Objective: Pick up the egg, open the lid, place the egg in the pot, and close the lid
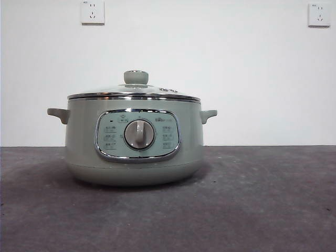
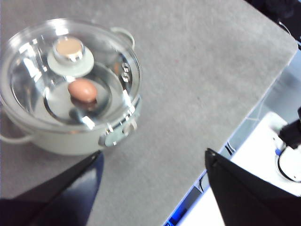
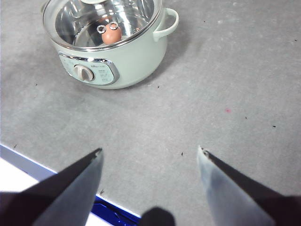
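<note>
— So where does everything sit?

— Egg point(image 2: 82, 90) lies inside the pot point(image 1: 134, 157), seen through the lid point(image 2: 70, 80), which rests seated on the rim. Pot stands on the counter point(image 1: 262, 199), left of centre.

— And the tools?

— Left tool point(image 2: 153, 165) and right tool point(image 3: 149, 153) both gape wide, empty, well back from the pot.

— Handling?

— Glass lid looks stiff, slick and breakable; the knob point(image 1: 136, 77) seems the sensible hold. The egg is likely fragile.

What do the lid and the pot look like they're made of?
The lid looks like clear glass with a shiny steel rim: the egg shows through it. The pot has a smooth sage-green shell, plastic or painted metal, and a mirror-bright, likely steel interior.
</note>
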Controlling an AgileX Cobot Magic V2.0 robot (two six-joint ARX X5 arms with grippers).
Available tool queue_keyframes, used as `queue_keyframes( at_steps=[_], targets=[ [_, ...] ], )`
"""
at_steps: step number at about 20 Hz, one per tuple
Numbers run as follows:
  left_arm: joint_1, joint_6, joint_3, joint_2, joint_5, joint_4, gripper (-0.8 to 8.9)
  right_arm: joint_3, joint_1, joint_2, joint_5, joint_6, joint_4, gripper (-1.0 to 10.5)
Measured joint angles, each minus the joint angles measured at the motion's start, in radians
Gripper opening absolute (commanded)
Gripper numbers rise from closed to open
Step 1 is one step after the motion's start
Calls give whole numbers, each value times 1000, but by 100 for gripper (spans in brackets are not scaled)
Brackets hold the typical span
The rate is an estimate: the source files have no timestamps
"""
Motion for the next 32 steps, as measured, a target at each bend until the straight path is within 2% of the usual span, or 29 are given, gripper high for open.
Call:
queue_keyframes(
  at_steps=[2,23,26,28,30,32],
  targets=[
    [0,-3,0,2,1,-21,-12,0,0,0,0,0,-4,-13],
    [0,-9,0,45,6,-7,-4,0,0,0,8,18,-12,2],
    [3,11,0,61,-16,92,-4,0,0,0,8,18,-12,2],
    [48,76,-2,43,-18,236,-4,0,0,0,8,18,-13,2],
    [125,148,-32,-17,27,413,-4,0,0,0,9,18,-18,2],
    [200,176,-125,-114,105,576,-4,0,0,0,9,18,-18,2]
  ],
)
